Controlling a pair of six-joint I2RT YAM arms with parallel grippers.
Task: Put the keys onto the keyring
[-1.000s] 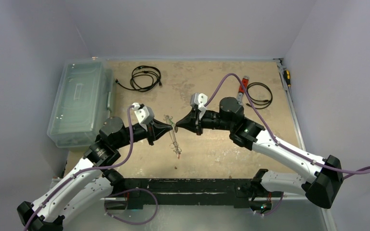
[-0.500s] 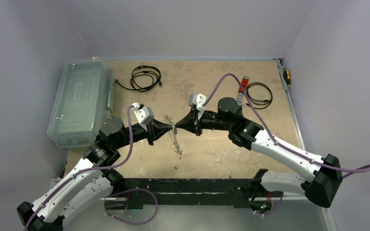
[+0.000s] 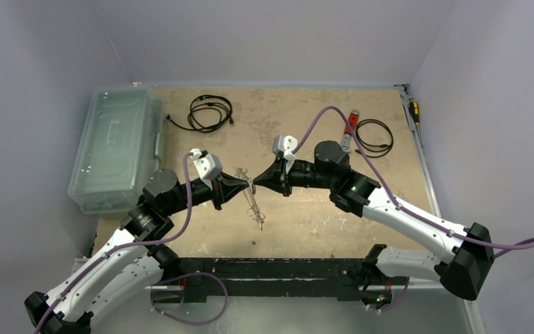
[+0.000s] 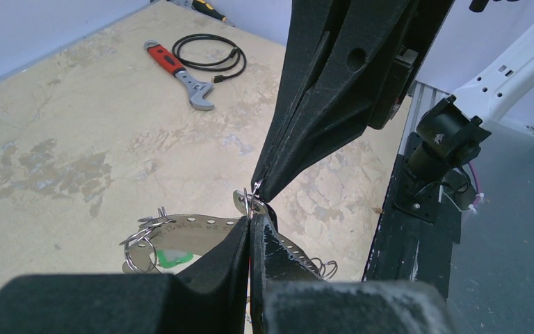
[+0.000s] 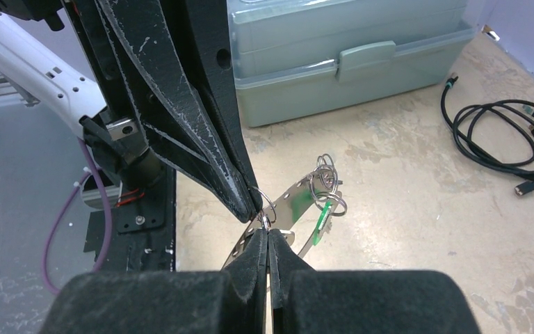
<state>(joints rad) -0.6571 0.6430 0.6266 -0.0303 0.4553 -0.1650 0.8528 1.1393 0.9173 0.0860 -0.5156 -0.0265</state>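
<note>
The keyring (image 4: 195, 226) is a flat grey metal hoop with small holes, held in the air between both grippers. It looks like a thin wire in the top view (image 3: 251, 198). My left gripper (image 4: 252, 221) is shut on the hoop's edge. My right gripper (image 5: 267, 233) is shut tip to tip against it, pinching a small split ring at the hoop. A green-tagged key (image 5: 324, 217) and several small split rings (image 5: 325, 174) hang on the hoop. Another key (image 3: 259, 223) dangles at its lower end. Both gripper tips meet in the top view, left (image 3: 246, 185) and right (image 3: 256, 182).
A clear plastic box (image 3: 115, 146) stands at the left. A black coiled cable (image 3: 210, 111) lies at the back. A red-handled wrench (image 3: 350, 125), another cable (image 3: 374, 136) and a screwdriver (image 3: 413, 111) lie at the back right. A black rail (image 3: 271, 268) runs along the near edge.
My right gripper has hardly moved. The key at the hoop's lower end has swung a little. Both grippers stay shut.
</note>
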